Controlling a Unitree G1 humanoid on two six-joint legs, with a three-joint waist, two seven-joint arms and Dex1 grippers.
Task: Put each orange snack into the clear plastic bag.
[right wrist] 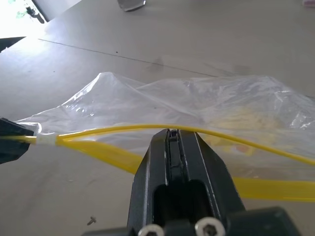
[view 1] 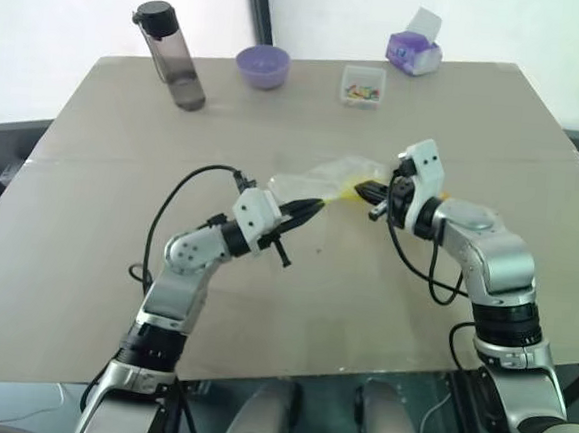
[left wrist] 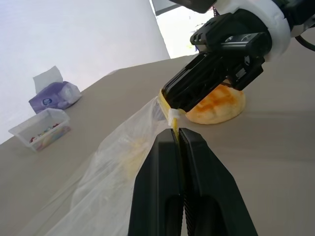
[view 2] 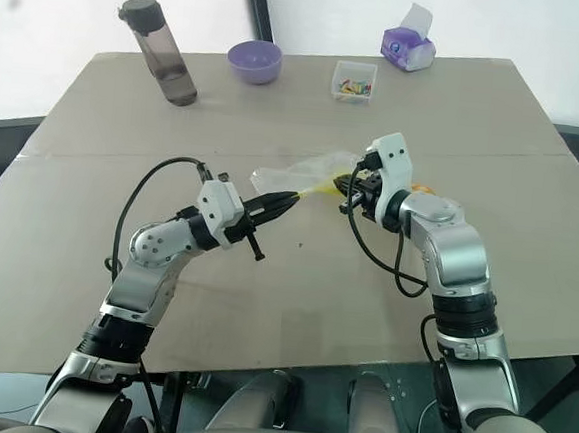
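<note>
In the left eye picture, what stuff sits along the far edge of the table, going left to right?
Bottle → purple bowl → clear box → tissue box.

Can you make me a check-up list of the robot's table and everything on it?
Surface: tan rectangular table, a seam line running across it.
Job's things: crinkly clear plastic bag with a yellow seal strip, lifted at its seal edge; round orange-yellow bun with a grid top lying on the table outside the bag.
Clutter: smoky grey water bottle with a black cap, purple bowl, small clear box of colourful bits, purple tissue pack, all at the far edge.
Grippers: left pincer shut on the yellow strip, right pincer shut and empty at the bag's mouth.
Cables: black cable looping from each wrist.
Surroundings: white wall behind.
</note>
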